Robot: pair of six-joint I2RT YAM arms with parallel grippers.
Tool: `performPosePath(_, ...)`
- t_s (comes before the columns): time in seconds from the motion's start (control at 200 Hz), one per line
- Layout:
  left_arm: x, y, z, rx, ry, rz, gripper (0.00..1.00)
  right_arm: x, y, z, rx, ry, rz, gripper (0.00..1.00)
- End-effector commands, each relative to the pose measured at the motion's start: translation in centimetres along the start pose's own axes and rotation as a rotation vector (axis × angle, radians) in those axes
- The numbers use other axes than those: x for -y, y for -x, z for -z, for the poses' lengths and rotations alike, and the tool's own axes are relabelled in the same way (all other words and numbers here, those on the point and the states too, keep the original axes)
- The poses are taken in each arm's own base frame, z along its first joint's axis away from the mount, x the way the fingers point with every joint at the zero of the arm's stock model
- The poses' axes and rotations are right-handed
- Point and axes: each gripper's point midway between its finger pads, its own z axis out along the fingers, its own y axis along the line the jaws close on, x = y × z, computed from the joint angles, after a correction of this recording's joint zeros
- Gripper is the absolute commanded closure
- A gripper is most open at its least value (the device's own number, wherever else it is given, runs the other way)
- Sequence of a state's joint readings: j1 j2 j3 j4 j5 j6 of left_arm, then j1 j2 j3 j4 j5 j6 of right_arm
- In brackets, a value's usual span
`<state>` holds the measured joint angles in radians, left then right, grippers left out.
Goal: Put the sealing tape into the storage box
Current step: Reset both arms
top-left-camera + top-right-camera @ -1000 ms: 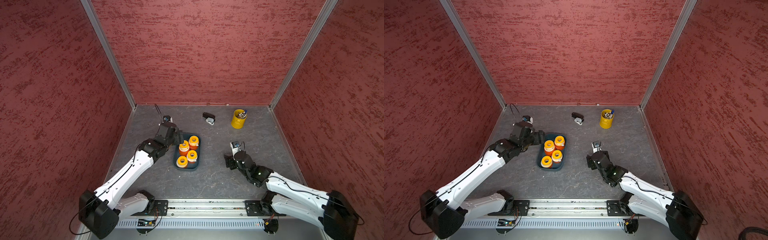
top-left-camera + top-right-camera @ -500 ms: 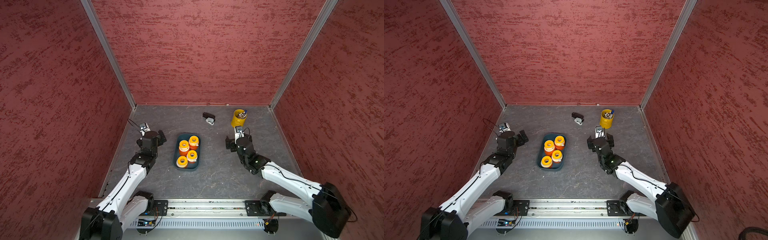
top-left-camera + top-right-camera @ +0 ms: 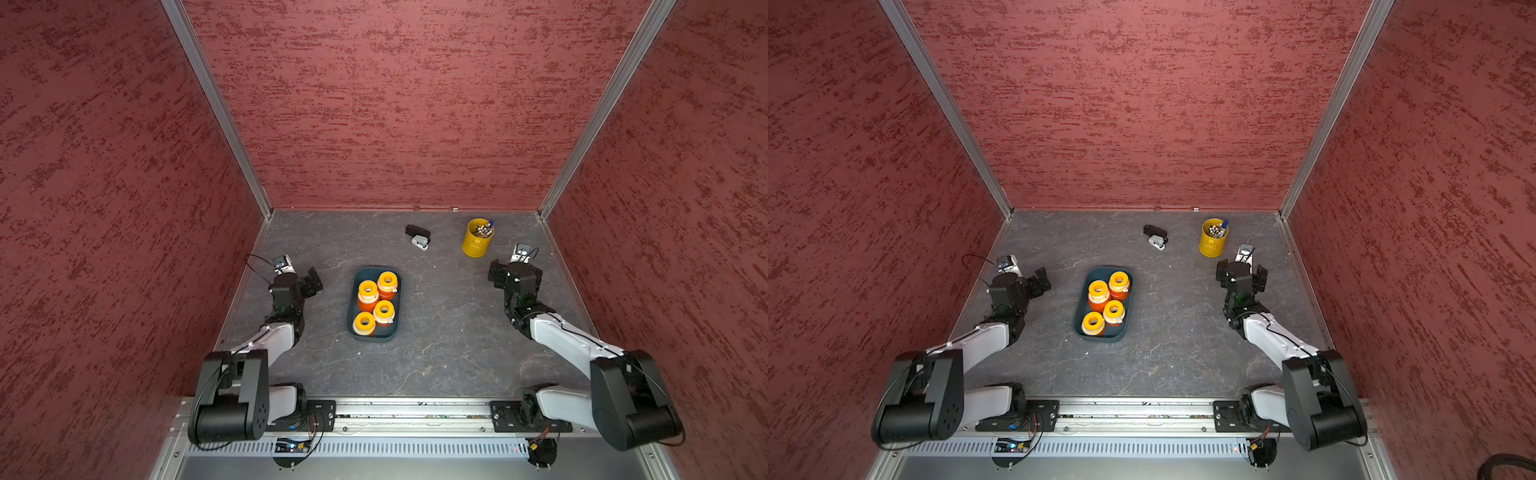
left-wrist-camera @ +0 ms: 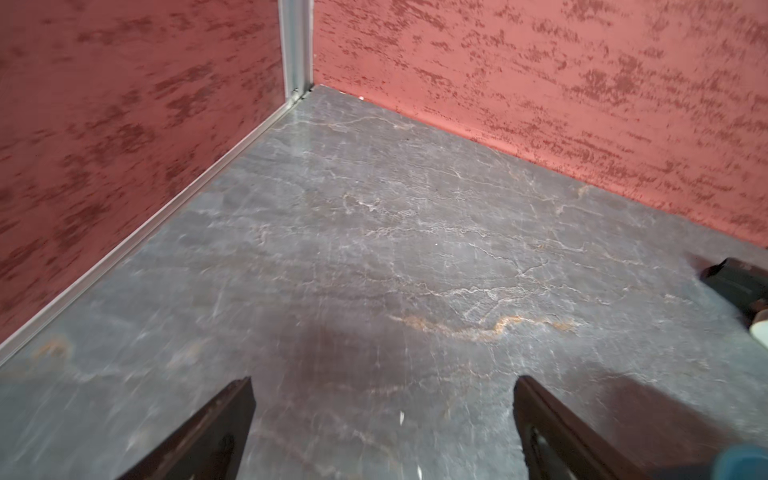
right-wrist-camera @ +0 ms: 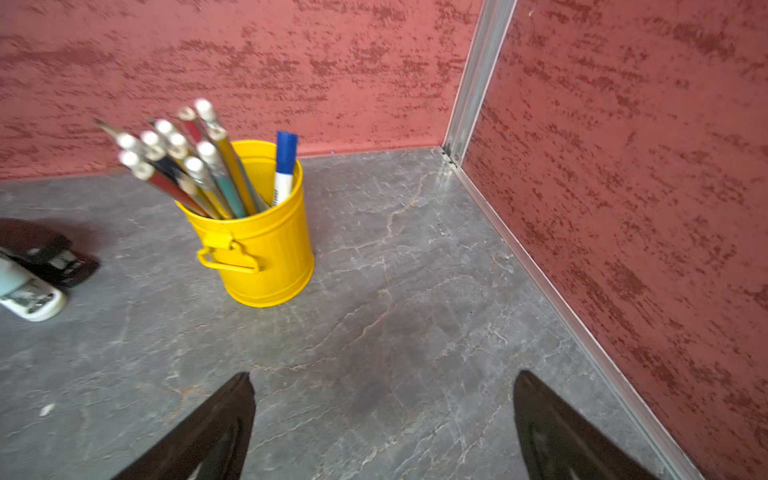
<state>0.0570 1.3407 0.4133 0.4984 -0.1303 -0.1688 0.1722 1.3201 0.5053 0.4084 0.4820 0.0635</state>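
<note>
The storage box (image 3: pixel 392 331) (image 3: pixel 1100 338), a shallow dark teal tray, lies in the middle of the grey floor. In it stand several rolls of sealing tape (image 3: pixel 368 291) (image 3: pixel 1099 289), yellow rolls stacked on orange ones, centre holes facing up. My left gripper (image 3: pixel 312 282) (image 3: pixel 1040 280) hangs open to the left of the box, well apart from it. My right gripper (image 3: pixel 515 268) (image 3: pixel 1241 270) is open far to the right, near the side wall. Both wrist views show only bare floor between the jaws of the left gripper (image 4: pixel 384 380) and the right gripper (image 5: pixel 383 374).
A yellow pen cup (image 3: pixel 478 239) (image 5: pixel 257 249) full of pencils stands at the back right, just ahead of my right gripper. A black-and-white stapler (image 3: pixel 419 237) (image 5: pixel 33 266) lies at the back centre. Red walls close in on three sides; a metal rail (image 3: pixel 415 415) runs along the front.
My left gripper has drawn back from the box toward the left wall. My right gripper has swung from the centre toward the right wall. Both have opened wide.
</note>
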Motion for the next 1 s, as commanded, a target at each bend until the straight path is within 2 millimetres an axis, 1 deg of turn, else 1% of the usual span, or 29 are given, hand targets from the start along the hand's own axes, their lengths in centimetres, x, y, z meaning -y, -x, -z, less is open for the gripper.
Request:
performPosePath(0.0, 1.8, 2.4, -1.5, 0.068, -0.053, -0.093, 0.0, -0.4, 0.5, -1.0, 0.093, 0.044, -0.012, 0.02)
performPosePath(0.05, 2.3, 2.5, -1.9, 0.1, -0.065, -0.114, 0.0, -0.8, 1.0, -1.0, 0.164, 0.081, -0.001, 0.02)
performPosePath(0.075, 2.5, 2.1, -2.1, 0.086, -0.079, -0.122, 0.0, -0.6, 0.7, -1.3, 0.16, 0.09, -0.017, 0.02)
performPosePath(0.09, 2.8, 1.9, -2.3, 0.083, -0.089, -0.132, 0.0, -0.6, -0.2, -1.9, 0.139, 0.092, -0.022, 0.02)
performPosePath(0.115, 3.4, 1.8, -2.4, 0.087, -0.109, -0.158, 0.0, -0.7, -0.1, -2.1, 0.148, 0.096, -0.015, 0.02)
performPosePath(0.145, 4.1, 1.5, -2.4, 0.069, -0.128, -0.182, 0.0, -1.0, -0.5, -2.2, 0.115, 0.119, -0.012, 0.02)
performPosePath(0.18, 4.7, 1.3, -2.4, 0.075, -0.147, -0.211, 0.0, -0.8, -0.4, -2.2, 0.125, 0.13, -0.022, 0.02)
performPosePath(0.25, 5.1, 1.2, -1.8, 0.097, -0.175, -0.219, 0.0, -1.3, -0.6, -2.4, 0.106, 0.169, -0.016, 0.02)
performPosePath(0.301, 5.0, 0.8, -1.1, 0.122, -0.195, -0.215, 0.0, -1.8, -0.8, -2.5, 0.107, 0.202, -0.013, 0.02)
performPosePath(0.321, 5.0, 0.7, -0.9, 0.138, -0.204, -0.212, 0.0, -1.6, -1.1, -2.3, 0.107, 0.208, -0.018, 0.02)
performPosePath(0.366, 5.2, 0.0, -0.5, 0.165, -0.232, -0.225, 0.0, -1.6, -1.5, -2.0, 0.159, 0.219, -0.025, 0.02)
performPosePath(0.396, 5.6, 0.2, -0.4, 0.205, -0.236, -0.249, 0.0, -1.4, -1.5, -1.7, 0.187, 0.212, -0.019, 0.02)
performPosePath(0.436, 5.6, 0.2, -0.4, 0.174, -0.239, -0.236, 0.0, -1.5, -1.8, -1.3, 0.16, 0.223, -0.023, 0.02)
performPosePath(0.456, 5.4, 0.1, -0.6, 0.164, -0.24, -0.231, 0.0, -1.5, -1.6, -1.4, 0.173, 0.223, -0.022, 0.01)
performPosePath(0.506, 5.2, 0.3, -0.9, 0.165, -0.232, -0.22, 0.0, -1.6, -1.3, -2.1, 0.168, 0.207, -0.023, 0.02)
performPosePath(0.526, 5.2, 0.2, -1.1, 0.145, -0.238, -0.214, 0.0, -1.5, -1.6, -2.4, 0.126, 0.199, -0.022, 0.02)
performPosePath(0.556, 5.0, 0.3, -1.3, 0.135, -0.243, -0.2, 0.0, -1.4, -1.9, -2.5, 0.114, 0.215, -0.032, 0.02)
performPosePath(0.581, 4.9, 0.4, -1.4, 0.136, -0.251, -0.192, 0.0, -1.3, -1.6, -2.6, 0.131, 0.217, -0.039, 0.02)
performPosePath(0.992, 4.8, 0.3, -1.4, 0.129, -0.248, -0.188, 0.0, -1.3, -1.6, -2.4, 0.131, 0.222, -0.036, 0.01)
